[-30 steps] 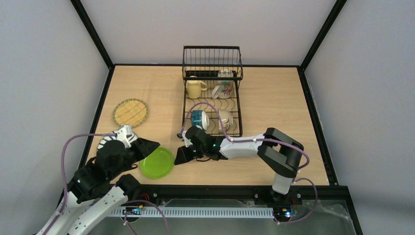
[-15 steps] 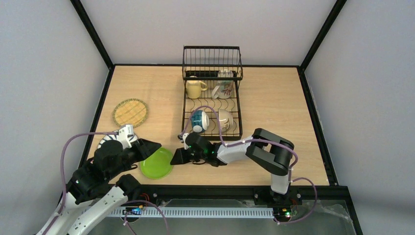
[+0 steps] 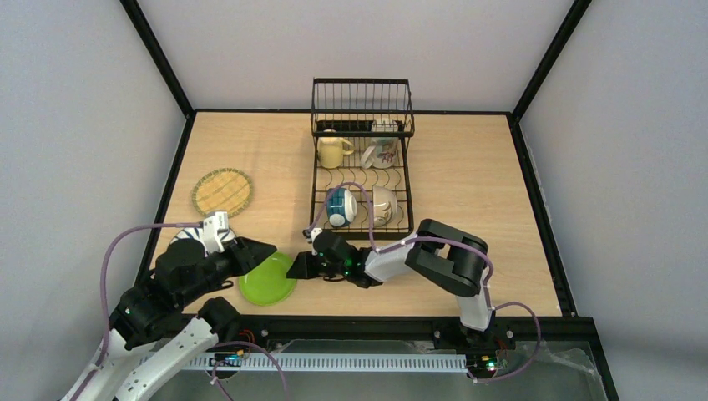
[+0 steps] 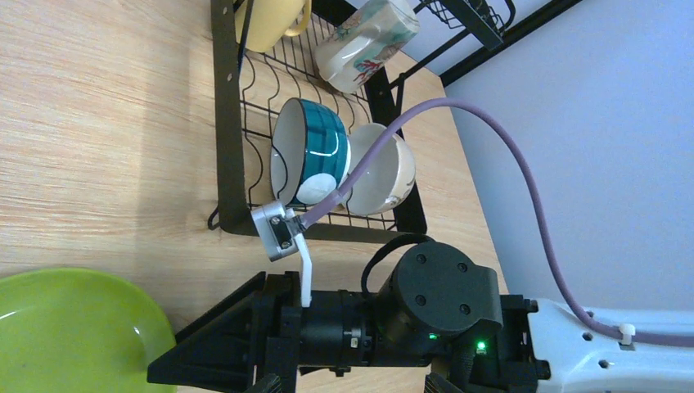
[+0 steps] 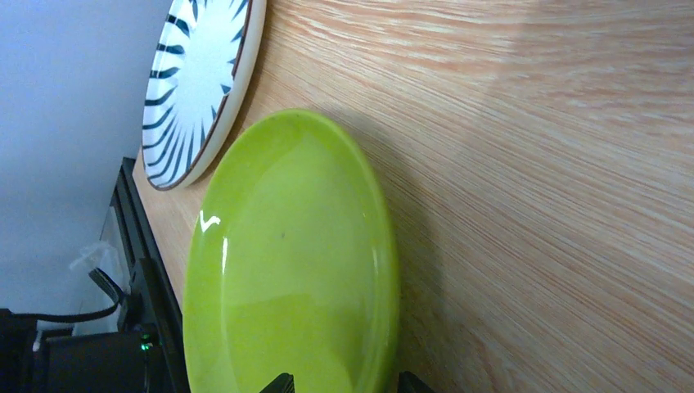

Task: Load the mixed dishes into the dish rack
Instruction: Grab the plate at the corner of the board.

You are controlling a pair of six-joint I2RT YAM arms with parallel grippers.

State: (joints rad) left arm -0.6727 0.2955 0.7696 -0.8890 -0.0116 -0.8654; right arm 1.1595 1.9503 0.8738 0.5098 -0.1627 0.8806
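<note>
Wooden tabletop [image 3: 467, 167], lime green plate [image 5: 286, 270], rim between parted right jaws

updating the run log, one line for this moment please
right claw: open at green plate rim | left claw: open, empty | rack: two mugs, two bowls

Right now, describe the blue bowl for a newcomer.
Find the black wire dish rack at the table's far middle. In its low near section two bowls stand on edge; the blue bowl is the left one, teal outside, its neighbour cream.
</note>
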